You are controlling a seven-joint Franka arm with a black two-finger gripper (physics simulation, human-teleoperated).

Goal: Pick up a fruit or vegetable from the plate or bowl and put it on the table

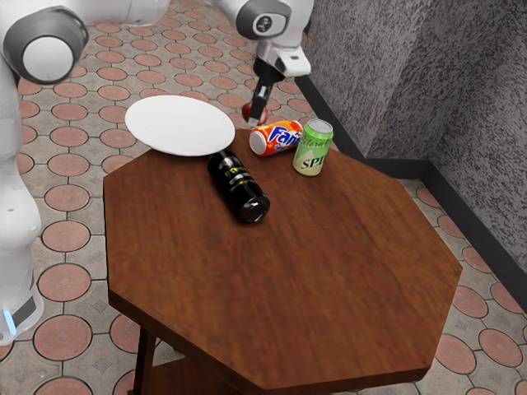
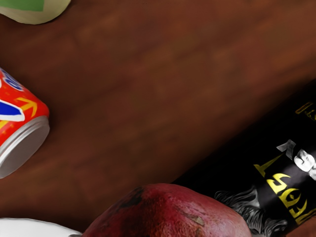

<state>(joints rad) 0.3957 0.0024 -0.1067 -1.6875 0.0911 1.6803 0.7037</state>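
Apparently, the red fruit (image 2: 168,212) is clamped in the fingers (image 1: 258,105), raised near the orange can (image 1: 265,139), off the plate (image 1: 179,125); with transfer in hand, lowering onto bare bench (image 1: 305,263) is called for.

Our arm (image 1: 123,11) is glossy white, smoothly rounded, with grey rings (image 1: 76,39) circling its joints; our slim pincer (image 1: 254,123) is black, and a pale-blue strip (image 1: 9,322) marks the lower left.

Wooden table (image 1: 329,263), smooth; black can (image 1: 237,189), glossy; plate (image 1: 177,123), smooth white.
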